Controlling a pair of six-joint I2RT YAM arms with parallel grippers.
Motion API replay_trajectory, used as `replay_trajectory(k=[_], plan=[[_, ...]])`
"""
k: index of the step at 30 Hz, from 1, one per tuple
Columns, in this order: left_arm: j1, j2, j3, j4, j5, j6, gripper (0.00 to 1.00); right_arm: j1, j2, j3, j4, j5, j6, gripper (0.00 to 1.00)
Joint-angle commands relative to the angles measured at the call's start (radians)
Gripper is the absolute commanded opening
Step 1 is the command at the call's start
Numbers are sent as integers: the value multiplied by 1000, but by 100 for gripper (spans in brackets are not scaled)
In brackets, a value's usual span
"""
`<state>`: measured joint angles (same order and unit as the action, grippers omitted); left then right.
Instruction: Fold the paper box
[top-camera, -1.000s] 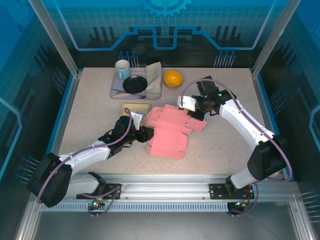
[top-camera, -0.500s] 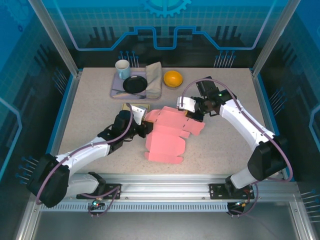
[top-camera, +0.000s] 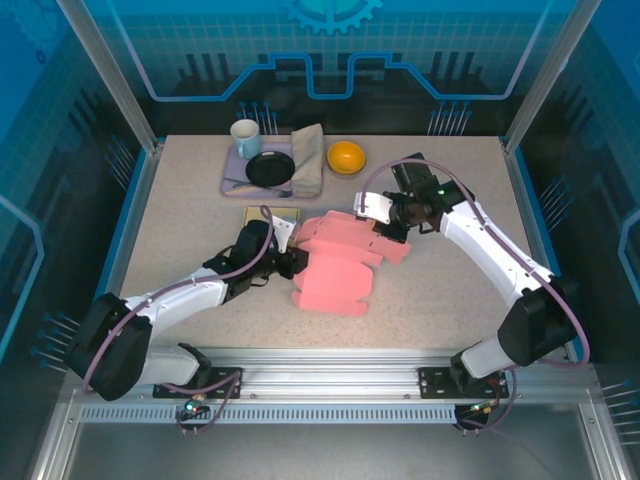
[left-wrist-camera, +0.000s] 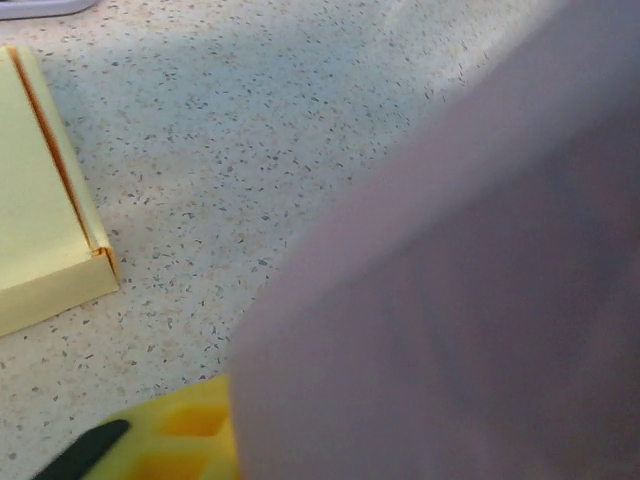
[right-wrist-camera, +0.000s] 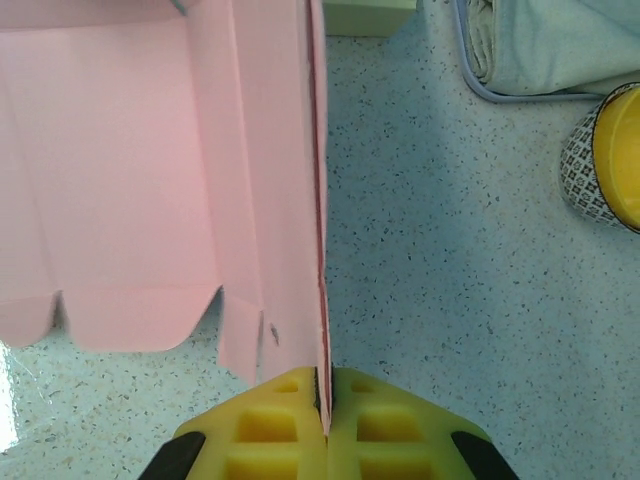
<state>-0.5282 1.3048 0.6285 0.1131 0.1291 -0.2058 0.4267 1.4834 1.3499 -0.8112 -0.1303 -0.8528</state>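
The pink paper box (top-camera: 335, 265) lies partly folded in the middle of the table. My right gripper (top-camera: 388, 230) is at its far right corner, and in the right wrist view it (right-wrist-camera: 322, 400) is shut on an upright pink wall of the box (right-wrist-camera: 150, 170). My left gripper (top-camera: 288, 262) is against the box's left edge. In the left wrist view a blurred pink panel (left-wrist-camera: 470, 300) covers most of the picture and hides the jaws. One yellow finger (left-wrist-camera: 170, 440) shows at the bottom left.
A yellow folded paper box lies just behind the left gripper, and it also appears in the left wrist view. At the back stand a tray (top-camera: 232, 182) with a mug (top-camera: 245, 138), a black plate (top-camera: 270, 168) and a cloth (top-camera: 308, 158), with an orange bowl (top-camera: 346, 157) beside it.
My left gripper has moved in against the box's left edge and its jaws have narrowed. The box has shifted slightly. The right gripper has kept its grip and barely moved.
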Motion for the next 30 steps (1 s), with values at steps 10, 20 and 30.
replay_trajectory(k=[10, 20, 30], plan=[[-59, 59, 194, -74, -41, -133, 16, 108, 11, 22, 57, 109, 107, 0], [-103, 114, 267, -144, -136, -97, 30, 142, 44, 7, 84, 123, 133, 0], [-50, -102, 210, -276, -198, -16, 43, 68, 29, -27, 85, 125, 105, 0]])
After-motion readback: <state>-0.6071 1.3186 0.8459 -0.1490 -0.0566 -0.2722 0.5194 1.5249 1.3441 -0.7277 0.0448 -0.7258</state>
